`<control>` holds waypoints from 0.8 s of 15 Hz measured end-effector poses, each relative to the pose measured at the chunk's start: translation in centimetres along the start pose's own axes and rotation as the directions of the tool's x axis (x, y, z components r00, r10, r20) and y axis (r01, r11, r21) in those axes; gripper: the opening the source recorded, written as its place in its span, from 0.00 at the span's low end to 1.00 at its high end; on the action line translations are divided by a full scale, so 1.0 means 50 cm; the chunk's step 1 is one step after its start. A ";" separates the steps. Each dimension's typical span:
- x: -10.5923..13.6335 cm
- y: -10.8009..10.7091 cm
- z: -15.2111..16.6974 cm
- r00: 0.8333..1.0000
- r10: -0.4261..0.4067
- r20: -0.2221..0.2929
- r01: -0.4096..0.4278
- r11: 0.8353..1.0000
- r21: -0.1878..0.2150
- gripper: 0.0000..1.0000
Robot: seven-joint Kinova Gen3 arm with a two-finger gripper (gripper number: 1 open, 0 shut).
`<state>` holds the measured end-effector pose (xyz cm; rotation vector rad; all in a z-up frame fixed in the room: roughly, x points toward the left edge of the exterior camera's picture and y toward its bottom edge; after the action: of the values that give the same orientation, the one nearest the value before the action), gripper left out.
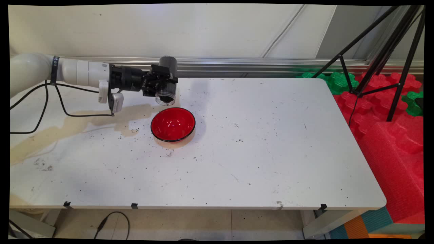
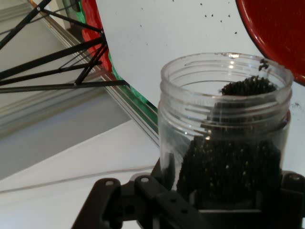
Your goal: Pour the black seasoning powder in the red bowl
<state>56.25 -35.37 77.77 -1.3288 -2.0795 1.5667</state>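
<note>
My gripper is shut on a clear plastic jar that holds small dark grains. The jar is tilted over, its open mouth pointing down toward the red bowl, which sits on the white table just in front of it. In the hand view the jar fills much of the right half, with dark grains piled up to its threaded rim. A slice of the red bowl shows at the upper right. The bowl's inside looks bare.
Dark grains lie scattered over the table around the bowl. The arm's brownish shadow spreads across the left side. Black cables hang from the arm. A black tripod and red and green foam blocks stand beyond the right edge.
</note>
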 end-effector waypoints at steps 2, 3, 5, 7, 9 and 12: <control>0.002 -0.001 -0.001 1.000 0.030 -0.002 -0.030 1.000 0.004 0.00; 0.003 -0.002 -0.002 0.999 0.043 -0.003 -0.043 0.999 0.006 0.00; 0.004 -0.003 -0.003 0.997 0.071 -0.004 -0.071 0.997 0.010 0.00; 0.005 -0.003 -0.005 0.996 0.092 -0.005 -0.092 0.996 0.014 0.00; 0.005 -0.004 -0.006 0.994 0.111 -0.005 -0.111 0.994 0.016 0.00; 0.006 -0.005 -0.007 0.992 0.130 -0.006 -0.130 0.991 0.020 0.00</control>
<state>56.16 -34.90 78.03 -1.4878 -2.0052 1.6260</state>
